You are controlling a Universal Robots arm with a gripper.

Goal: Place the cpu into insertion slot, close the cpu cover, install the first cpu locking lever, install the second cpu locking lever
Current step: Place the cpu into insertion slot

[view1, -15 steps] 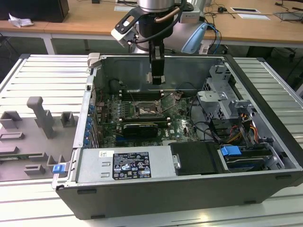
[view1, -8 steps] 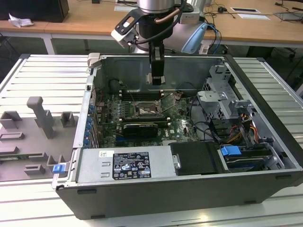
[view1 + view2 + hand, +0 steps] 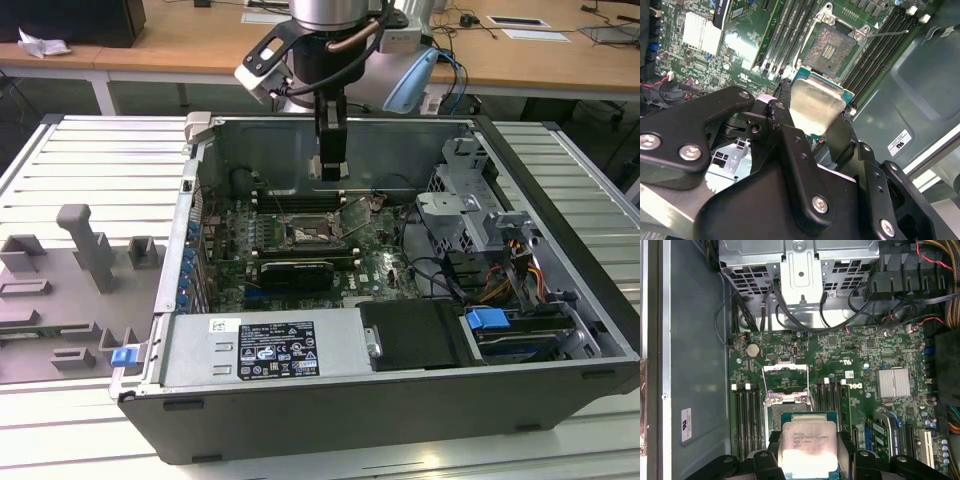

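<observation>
Gripper clamping cpu by its edges, metal top facing up; hanging above motherboard, open insertion slot lying below, just ahead.

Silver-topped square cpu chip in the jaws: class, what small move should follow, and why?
Probably lower it gently toward the open gold-contact socket. The silver-topped square cpu chip sits clamped in the jaws above the green board, the socket bare and the thin silver cover frame apparently swung open.
</observation>
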